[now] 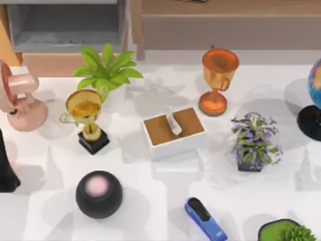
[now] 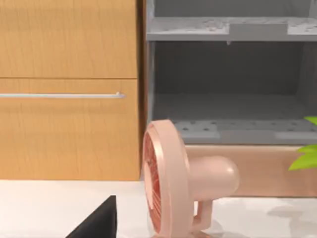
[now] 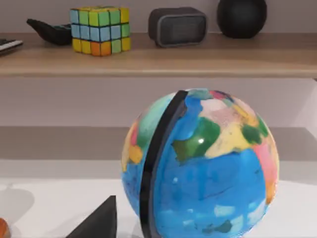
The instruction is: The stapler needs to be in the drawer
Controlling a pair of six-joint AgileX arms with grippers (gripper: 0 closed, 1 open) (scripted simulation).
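Observation:
The blue stapler (image 1: 205, 219) with its black top strip lies flat near the table's front edge, right of centre, with nothing touching it. The drawer (image 1: 65, 44) stands shut at the back left, showing a light wood front and a silver handle. The left wrist view looks at the drawer (image 2: 228, 131) from behind a pink fan (image 2: 171, 183). My left arm (image 1: 6, 168) is a dark shape at the table's left edge, far from the stapler. A black corner of each gripper (image 2: 99, 224) (image 3: 99, 223) shows in its own wrist view.
Between stapler and drawer stand a tissue box (image 1: 173, 131), a gold trophy (image 1: 86, 118), a leafy plant (image 1: 108, 70) and a black sphere with a pink top (image 1: 99, 193). An orange trophy (image 1: 216, 80), a purple plant (image 1: 253, 143) and a globe (image 3: 198, 163) stand to the right.

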